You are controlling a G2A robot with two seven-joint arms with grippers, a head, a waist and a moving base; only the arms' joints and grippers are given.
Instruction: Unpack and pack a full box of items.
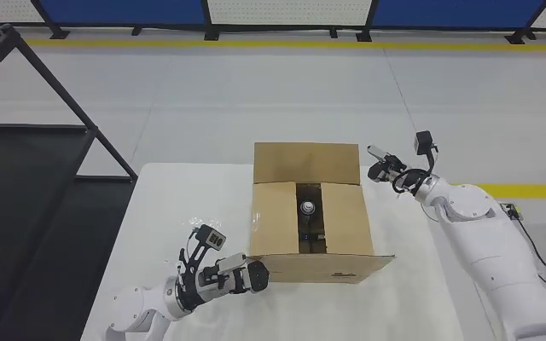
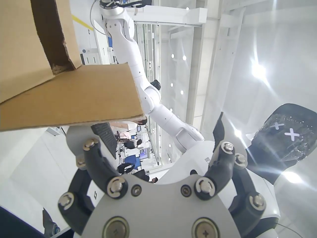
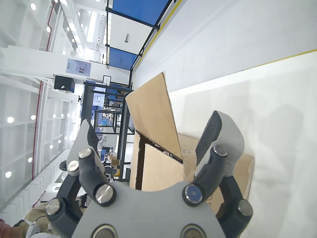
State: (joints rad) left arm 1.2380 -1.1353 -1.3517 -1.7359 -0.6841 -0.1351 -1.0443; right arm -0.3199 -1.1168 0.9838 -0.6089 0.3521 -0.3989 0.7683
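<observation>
In the top view the cardboard box [image 1: 275, 217] is seen at the middle of the white desk [image 1: 188, 205]. Its far flap and near flap [image 1: 328, 266] are folded out. The two side flaps are laid almost shut over a dark slot, where a capped item [image 1: 309, 207] is glimpsed. The left tool [image 1: 256, 274] is held at the near flap's left corner, and the right tool [image 1: 375, 155] just off the box's far right corner. A pale floor [image 1: 256, 94], a yellow line [image 1: 281, 43] and blue panels [image 1: 119, 10] are seen beyond.

In the left wrist view that tool is spread wide and empty beneath the flap.

In the right wrist view that tool is likewise spread, with nothing held. The side flaps are probably best taken by their free edges and swung outward while the box is steadied.
</observation>
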